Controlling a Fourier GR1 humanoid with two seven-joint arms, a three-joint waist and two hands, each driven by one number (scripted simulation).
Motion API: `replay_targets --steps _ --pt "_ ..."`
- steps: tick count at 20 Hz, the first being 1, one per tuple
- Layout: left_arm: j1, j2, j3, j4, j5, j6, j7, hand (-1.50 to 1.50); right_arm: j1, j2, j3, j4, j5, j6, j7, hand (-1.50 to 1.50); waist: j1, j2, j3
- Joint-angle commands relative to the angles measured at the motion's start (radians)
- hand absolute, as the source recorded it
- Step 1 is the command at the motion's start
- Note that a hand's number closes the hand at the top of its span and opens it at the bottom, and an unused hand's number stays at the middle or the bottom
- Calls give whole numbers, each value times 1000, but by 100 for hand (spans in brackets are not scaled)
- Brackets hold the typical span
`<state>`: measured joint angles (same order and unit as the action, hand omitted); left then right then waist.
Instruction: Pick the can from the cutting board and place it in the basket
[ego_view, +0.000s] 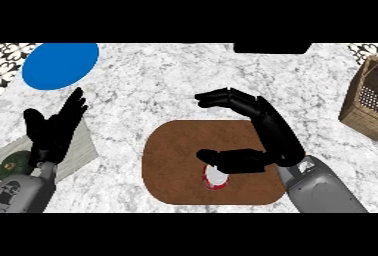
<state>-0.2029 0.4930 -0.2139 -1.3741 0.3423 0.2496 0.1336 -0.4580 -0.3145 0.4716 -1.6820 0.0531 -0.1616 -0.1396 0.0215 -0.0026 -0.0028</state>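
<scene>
Right robot hand (272, 131) thumb over can (215, 180) — top half-hidden

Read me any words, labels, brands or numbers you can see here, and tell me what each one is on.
No readable text anywhere.
The can on the cutting board shows only red and white, with no letters I can make out.
The blue plate and the basket carry no markings.
</scene>
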Motion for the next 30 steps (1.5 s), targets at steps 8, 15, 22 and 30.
replay_targets --steps 8,15,22,30 --pt "-3 16 50 40 27 -52 5 0 -291 244 167 -20 369 -33 787 -150 -31 -12 -2" --pt "17 1 53 48 11 -25 -14 0 -499 53 118 1 465 291 1171 -150 -59 -25 -5" --pt "8 18 80 54 32 -64 -11 0 -618 28 -55 -40 120 616 1397 -150 -51 -12 0" --pt "16 32 116 63 37 -85 -31 0 -557 -105 -153 -168 -224 654 1482 -150 -59 -11 2"
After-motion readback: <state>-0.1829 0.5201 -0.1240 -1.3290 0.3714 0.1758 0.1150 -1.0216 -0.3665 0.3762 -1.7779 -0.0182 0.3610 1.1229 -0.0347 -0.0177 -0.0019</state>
